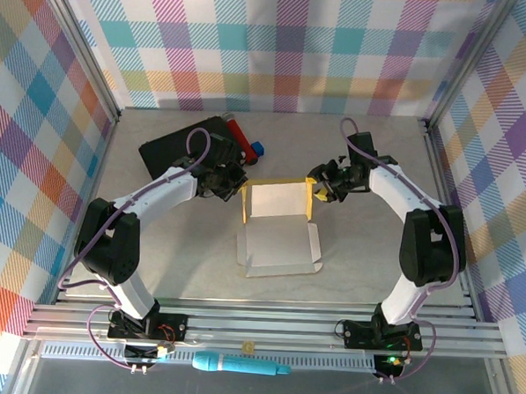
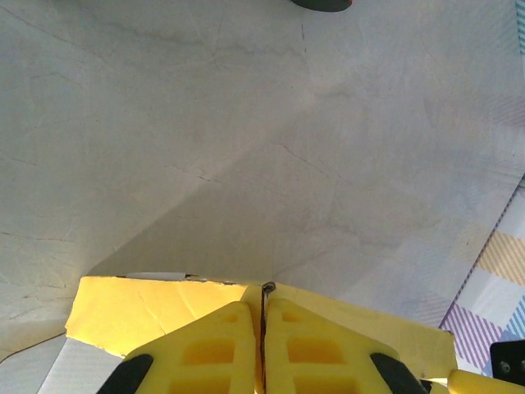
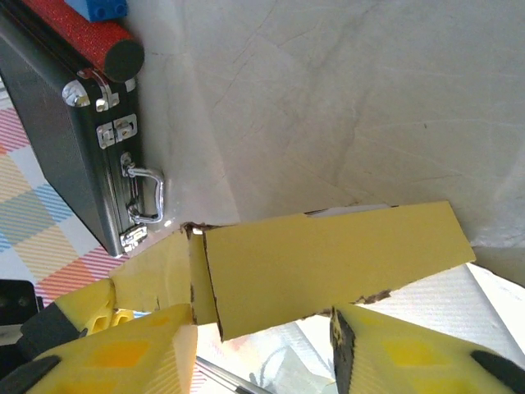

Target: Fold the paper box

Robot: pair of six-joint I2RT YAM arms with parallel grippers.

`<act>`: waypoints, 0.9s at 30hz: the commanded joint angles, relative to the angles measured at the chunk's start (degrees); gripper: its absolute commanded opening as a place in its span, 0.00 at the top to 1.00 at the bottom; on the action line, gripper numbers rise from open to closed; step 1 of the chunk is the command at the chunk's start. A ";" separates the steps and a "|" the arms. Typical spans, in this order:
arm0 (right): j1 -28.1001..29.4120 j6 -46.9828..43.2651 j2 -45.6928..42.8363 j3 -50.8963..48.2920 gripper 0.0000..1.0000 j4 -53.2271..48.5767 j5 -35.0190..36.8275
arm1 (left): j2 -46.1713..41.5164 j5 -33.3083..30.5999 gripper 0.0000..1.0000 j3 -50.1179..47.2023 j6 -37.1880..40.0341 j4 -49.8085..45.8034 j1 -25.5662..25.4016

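The left hand (image 2: 262,324) is shut tight and pinches a thin edge at the back left corner of the paper box (image 1: 279,224), a flat sheet of thin yellow cardboard with a pale white inside. The right hand (image 3: 264,328) is open, with one yellow finger on each side of a yellow flap on the box's right side. The box lies in the middle of the grey table (image 1: 374,273), and its back and side flaps stand up. Behind the left hand lies a black case (image 3: 66,139) with a metal handle. A red tube (image 3: 82,33) and a blue block (image 3: 102,8) sit just beside the case.
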 commanded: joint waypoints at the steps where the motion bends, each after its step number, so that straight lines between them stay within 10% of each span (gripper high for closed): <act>1: 0.17 0.29 0.67 -0.37 0.60 0.28 -0.11 | 0.32 -0.84 0.92 0.83 1.05 -3.47 -0.61; 27: 0.13 1.62 0.59 -2.41 1.00 2.90 0.24 | -0.33 -1.41 1.00 -0.93 -0.10 -2.08 -0.82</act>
